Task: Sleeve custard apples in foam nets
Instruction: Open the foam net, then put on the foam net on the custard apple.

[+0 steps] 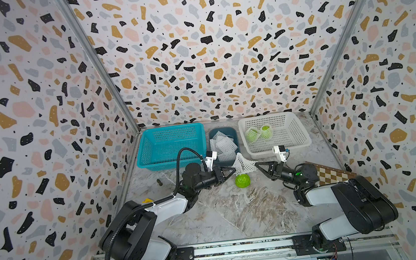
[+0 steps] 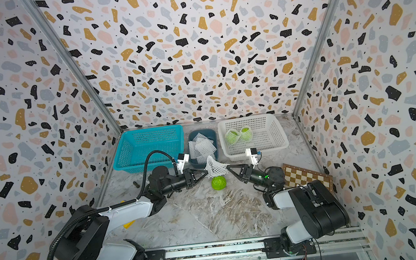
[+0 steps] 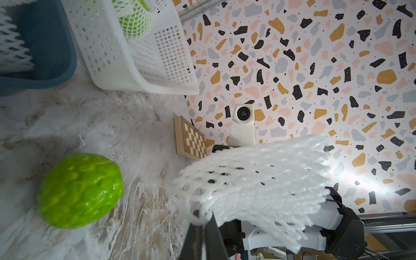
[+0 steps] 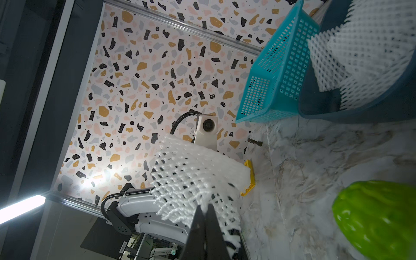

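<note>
- Right now the foam net (image 1: 244,164) hangs stretched in the air between my two grippers, above the marble table (image 1: 236,219) and just in front of the dark blue tub (image 1: 235,131).
- My left gripper (image 1: 233,170) has its jaws pinched together on one edge of that net. The left wrist view shows the white foam bunched right at the closed tips.
- My right gripper (image 1: 257,164) is clamped on the opposite edge. In the right wrist view its tips are likewise closed on the foam, and the net fans out beyond them.
- One bare custard apple (image 1: 242,180) sits on the table just under the net, slightly nearer my bases, and between the two gripper tips. Both wrist views show it apart from the net and from my fingers.
- Two sleeved custard apples (image 1: 252,134) lie side by side in the white basket (image 1: 304,137), which stands at the back of the table beyond my right gripper.
- Spare foam nets (image 1: 222,144) are piled in the dark blue tub, which stands between the white basket and the teal basket (image 1: 151,151).
- Beside my right arm, at the table's right edge, a chessboard (image 1: 333,175) leans against the wall.
</note>
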Controlling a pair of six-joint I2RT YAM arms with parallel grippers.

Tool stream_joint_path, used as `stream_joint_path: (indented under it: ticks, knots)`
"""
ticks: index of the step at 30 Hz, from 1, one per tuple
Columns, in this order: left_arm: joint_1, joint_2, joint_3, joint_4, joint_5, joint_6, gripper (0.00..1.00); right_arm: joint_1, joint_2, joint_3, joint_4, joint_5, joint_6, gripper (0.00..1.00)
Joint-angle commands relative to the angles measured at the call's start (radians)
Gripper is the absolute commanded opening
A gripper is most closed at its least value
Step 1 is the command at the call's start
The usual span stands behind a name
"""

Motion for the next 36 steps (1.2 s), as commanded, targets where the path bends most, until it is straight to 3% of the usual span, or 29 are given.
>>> stream_joint_path:
  ticks: [1,22,36]
  knots:
    - [0.010,0.039,0.028,0.116,0.026,-0.025,0.00,-0.009,0.025,-0.006,0.039,0.004,-0.034,0.00]
    - [0.011,0.232,0.078,0.209,0.118,-0.060,0.00,0.003,0.181,0.002,0.008,0.010,-0.127,0.00]
    - [0.028,0.332,0.085,0.227,0.115,-0.075,0.00,-0.014,0.286,0.011,0.032,0.029,-0.151,0.00]
